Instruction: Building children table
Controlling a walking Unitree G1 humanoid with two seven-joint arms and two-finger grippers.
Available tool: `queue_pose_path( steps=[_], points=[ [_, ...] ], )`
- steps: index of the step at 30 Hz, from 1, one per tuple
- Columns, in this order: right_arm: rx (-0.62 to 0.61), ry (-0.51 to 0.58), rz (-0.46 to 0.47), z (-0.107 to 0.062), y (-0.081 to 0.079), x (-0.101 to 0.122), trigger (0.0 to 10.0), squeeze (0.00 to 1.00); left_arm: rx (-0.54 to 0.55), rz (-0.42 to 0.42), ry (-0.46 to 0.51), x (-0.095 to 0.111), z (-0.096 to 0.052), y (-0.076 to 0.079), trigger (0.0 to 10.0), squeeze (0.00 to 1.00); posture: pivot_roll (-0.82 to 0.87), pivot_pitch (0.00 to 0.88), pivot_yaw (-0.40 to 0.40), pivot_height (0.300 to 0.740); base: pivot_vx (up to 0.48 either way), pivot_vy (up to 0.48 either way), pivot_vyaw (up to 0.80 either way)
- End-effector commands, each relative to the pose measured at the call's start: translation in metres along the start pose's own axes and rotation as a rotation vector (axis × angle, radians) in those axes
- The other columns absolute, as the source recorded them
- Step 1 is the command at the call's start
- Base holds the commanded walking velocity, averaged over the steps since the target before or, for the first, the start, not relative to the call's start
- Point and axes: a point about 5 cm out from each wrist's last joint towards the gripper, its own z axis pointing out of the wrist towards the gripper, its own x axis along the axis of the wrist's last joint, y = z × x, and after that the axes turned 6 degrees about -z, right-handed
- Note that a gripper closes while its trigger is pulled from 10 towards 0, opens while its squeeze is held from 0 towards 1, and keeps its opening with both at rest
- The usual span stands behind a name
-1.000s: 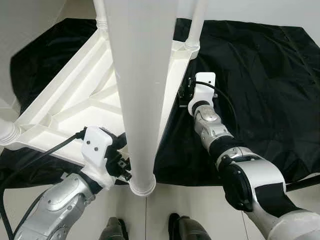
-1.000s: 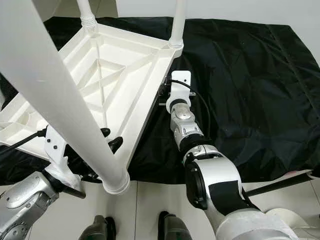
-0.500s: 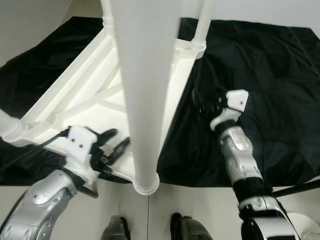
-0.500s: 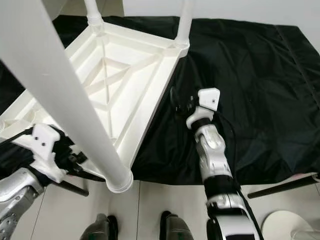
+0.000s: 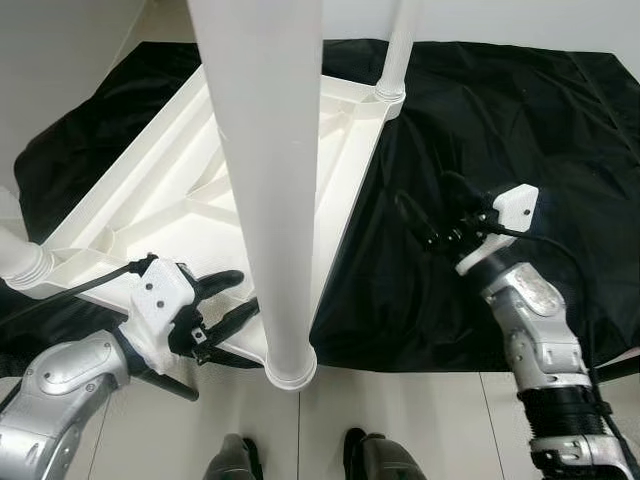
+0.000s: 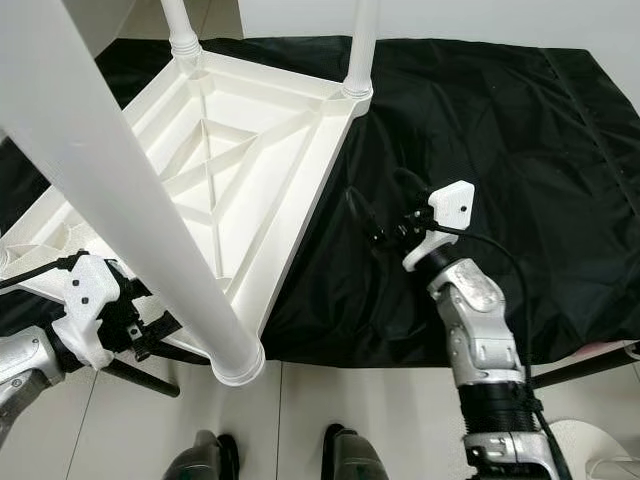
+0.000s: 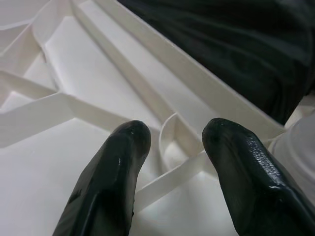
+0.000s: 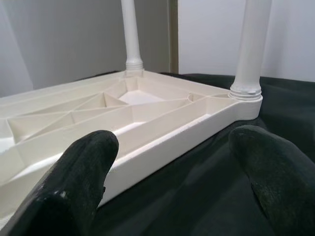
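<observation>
The white children table lies upside down, its ribbed underside point(image 5: 150, 190) facing up on a black cloth point(image 5: 520, 110). Its legs stand upward: the near leg point(image 5: 265, 180) rises close to my head, another leg point(image 5: 398, 50) stands at the far right corner, and a third point(image 6: 177, 25) at the far left. My left gripper point(image 5: 228, 300) is open beside the near corner, just left of the near leg's base; in the left wrist view its fingers point(image 7: 130, 142) hover over the ribs. My right gripper point(image 5: 432, 212) is open above the cloth, apart from the table's right edge point(image 8: 162, 147).
The cloth covers a work table on a pale tiled floor point(image 5: 400, 400). My two feet point(image 5: 300, 465) stand at the cloth's near edge. A black rod point(image 5: 615, 368) lies at the lower right, with a white round object point(image 6: 590, 450) beside it. A grey wall rises on the left.
My right gripper has drawn back from the table's right edge, out over the cloth. My left gripper has backed off leftward from the near leg's base, fingers spread.
</observation>
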Motion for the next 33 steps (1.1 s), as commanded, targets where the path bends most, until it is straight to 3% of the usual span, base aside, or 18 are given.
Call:
queue_pose_path(
  steps=[1,5,12,17,18,20,21,26,27,28,29,33],
  points=[
    [0.021,-0.005,0.019,-0.003,-0.003,0.001,10.0,0.0,-0.103,0.003,-0.027,-0.005,0.0,0.006,10.0,0.0,-0.04,0.201,0.041,0.74,0.0,0.0,0.0],
    [0.051,-0.016,0.027,-0.005,-0.005,0.004,10.0,0.0,-0.109,0.052,-0.058,-0.012,-0.001,-0.003,10.0,0.0,-0.03,0.202,0.034,0.74,0.0,0.0,0.0],
    [0.097,-0.021,0.043,-0.003,-0.014,0.005,10.0,0.0,-0.107,0.122,-0.235,-0.036,-0.005,-0.027,10.0,0.0,-0.03,0.188,0.033,0.74,0.0,0.0,0.0],
    [0.1,-0.028,0.036,-0.003,-0.013,0.007,10.0,0.0,-0.147,0.151,-0.27,-0.038,-0.008,-0.034,10.0,0.0,-0.02,0.193,0.039,0.74,0.0,0.0,0.0],
    [0.097,-0.029,0.033,-0.002,-0.012,0.007,10.0,0.0,-0.156,0.148,-0.278,-0.039,-0.008,-0.036,10.0,0.12,-0.02,0.193,0.04,0.74,0.0,0.0,0.0],
    [0.095,-0.032,0.032,-0.002,-0.012,0.007,10.0,0.0,-0.165,0.148,-0.282,-0.041,-0.008,-0.038,10.0,0.12,-0.02,0.193,0.04,0.74,0.0,0.0,0.0],
    [0.09,-0.032,0.031,-0.003,-0.011,0.007,10.0,0.0,-0.173,0.151,-0.278,-0.04,-0.008,-0.04,10.0,1.0,-0.02,0.193,0.047,0.74,0.0,0.0,0.0],
    [0.08,-0.035,0.026,-0.005,-0.01,0.007,10.0,0.0,-0.192,0.184,-0.33,-0.042,-0.009,-0.046,10.0,1.0,-0.02,0.188,0.056,0.74,0.0,0.0,0.0],
    [0.077,-0.035,0.02,-0.005,-0.011,0.007,10.0,0.0,-0.193,0.207,-0.366,-0.045,-0.009,-0.05,10.0,0.45,-0.02,0.189,0.062,0.74,0.0,0.0,0.0],
    [0.077,-0.035,0.02,-0.005,-0.011,0.007,10.0,0.0,-0.193,0.207,-0.366,-0.045,-0.009,-0.05,10.0,0.45,-0.02,0.189,0.062,0.74,0.0,0.0,0.0],
    [0.073,-0.034,0.015,-0.005,-0.012,0.007,10.0,0.0,-0.204,0.211,-0.381,-0.046,-0.007,-0.053,10.0,0.0,-0.02,0.188,0.068,0.74,0.0,0.0,0.0],
    [0.068,-0.033,0.016,-0.006,-0.012,0.007,10.0,0.0,-0.159,0.234,-0.415,-0.048,-0.002,-0.062,10.0,0.0,-0.02,0.189,0.075,0.74,0.0,0.0,0.0]
  ],
)
